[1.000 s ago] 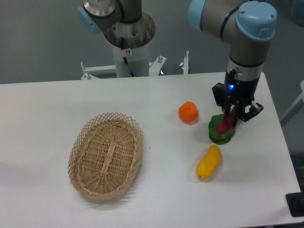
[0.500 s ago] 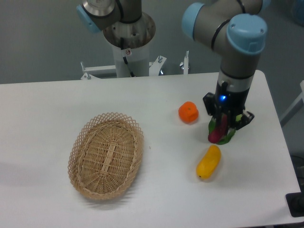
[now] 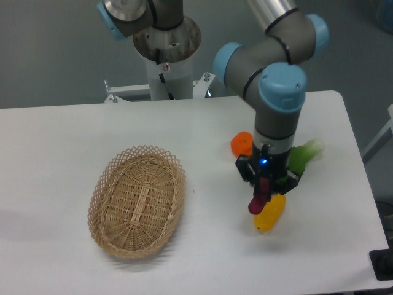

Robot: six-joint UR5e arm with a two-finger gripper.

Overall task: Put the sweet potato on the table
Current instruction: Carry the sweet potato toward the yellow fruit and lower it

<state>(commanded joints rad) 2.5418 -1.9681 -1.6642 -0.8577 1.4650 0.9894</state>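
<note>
My gripper [image 3: 263,190] is shut on the sweet potato [image 3: 258,201], a slim dark magenta tuber that hangs below the fingers, above the white table [image 3: 202,246]. It is held just over the left end of the yellow fruit [image 3: 271,215]. I cannot tell whether the sweet potato touches the fruit.
An oval wicker basket [image 3: 137,200] lies on the left half of the table. An orange [image 3: 241,143] sits behind the arm, partly hidden by it. A green vegetable [image 3: 305,155] lies to the right of the arm, near the table's right edge.
The gripper has moved left and toward the front with the sweet potato, away from the green vegetable, which is still partly hidden by the gripper.
</note>
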